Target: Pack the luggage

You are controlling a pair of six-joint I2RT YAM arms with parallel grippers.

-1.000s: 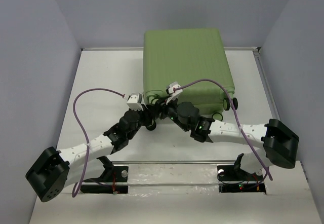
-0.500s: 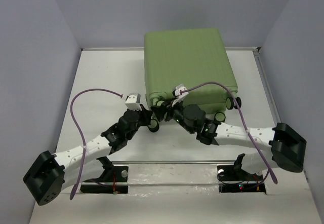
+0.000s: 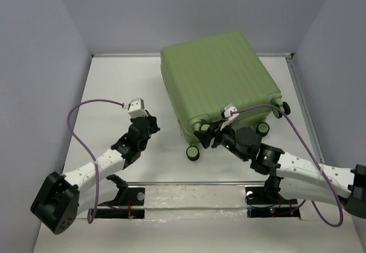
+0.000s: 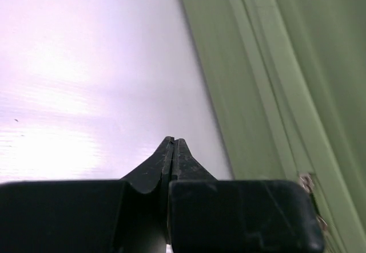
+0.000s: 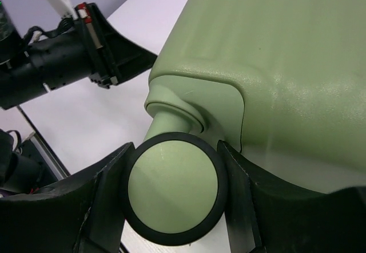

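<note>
Table (image 3: 114, 81): white, walled on three sides.

Luggage (image 3: 220, 81): light green, ribbed shell up, closed. Lies flat across the far middle of the table, skewed, wheels toward the near edge. Left wrist view shows its side wall (image 4: 274, 64) just right of the fingers.

Right gripper (image 3: 202, 135): at the near wheel end of the case. Wrist view: claw (image 5: 174, 150) part-open, both fingers pressed against one caster wheel (image 5: 171, 190), one on each side.

Left gripper (image 3: 152, 123): over bare table, left of the case, apart from it. Fingers (image 4: 172, 144) pressed together, holding nothing.
</note>
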